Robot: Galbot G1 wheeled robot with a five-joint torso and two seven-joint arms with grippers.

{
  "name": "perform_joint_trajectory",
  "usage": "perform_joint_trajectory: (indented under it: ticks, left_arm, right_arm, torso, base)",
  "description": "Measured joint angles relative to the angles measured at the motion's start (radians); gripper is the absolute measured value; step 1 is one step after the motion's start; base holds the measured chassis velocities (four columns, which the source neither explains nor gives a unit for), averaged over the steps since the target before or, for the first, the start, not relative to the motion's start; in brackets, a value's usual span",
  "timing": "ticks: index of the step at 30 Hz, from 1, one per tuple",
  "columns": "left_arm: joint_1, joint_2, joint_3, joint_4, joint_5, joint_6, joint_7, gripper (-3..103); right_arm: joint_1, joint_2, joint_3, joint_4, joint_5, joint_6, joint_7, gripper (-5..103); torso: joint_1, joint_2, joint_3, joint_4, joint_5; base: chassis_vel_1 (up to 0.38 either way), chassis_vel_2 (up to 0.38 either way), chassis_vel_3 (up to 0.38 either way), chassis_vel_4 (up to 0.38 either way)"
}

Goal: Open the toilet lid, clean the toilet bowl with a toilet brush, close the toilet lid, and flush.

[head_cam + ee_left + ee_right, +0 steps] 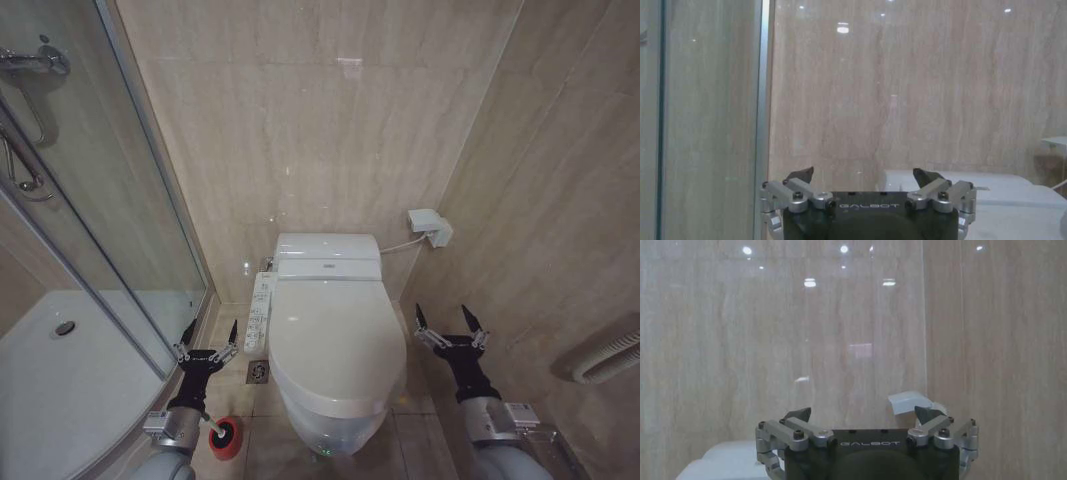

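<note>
The left gripper point(208, 336) is held spread and empty at 9 o'clock of the toilet bowl point(330, 432); the right gripper point(450, 322), also spread and empty, is held at 3 o'clock. The toilet lid point(333, 340) is seen closed between them. The toilet brush point(224, 437) is stood in its red holder at 8 o'clock, on the floor.

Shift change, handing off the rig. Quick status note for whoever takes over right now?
Left gripper: open, empty, beside the toilet's left side, above the floor.
Right gripper: open, empty, at the toilet's right.
Toilet lid: closed over the toilet bowl.
Toilet brush: in its red holder on the floor, left of the bowl.
Done: nothing visible.
Left: open lid, scrub, close lid, flush.
</note>
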Motion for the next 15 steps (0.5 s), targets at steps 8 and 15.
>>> perform_joint_trajectory:
  ticks: [8, 15]
  left_arm:
    - [0.0, 0.0, 0.0, 0.0, 0.0, 0.0, 0.0, 100]
    - [0.0, 0.0, 0.0, 0.0, 0.0, 0.0, 0.0, 100]
  right_arm:
    - [0.002, 0.013, -0.008, -0.013, -0.018, -0.001, 0.003, 100]
    - [0.01, 0.021, -0.007, -0.014, -0.019, -0.005, 0.0, 100]
  torso:
    - [0.0, 0.0, 0.0, 0.0, 0.0001]
    - [0.0, 0.0, 0.0, 0.0, 0.0]
  base:
    - [0.0, 0.0, 0.0, 0.0]
    - [0.0, 0.0, 0.0, 0.0]
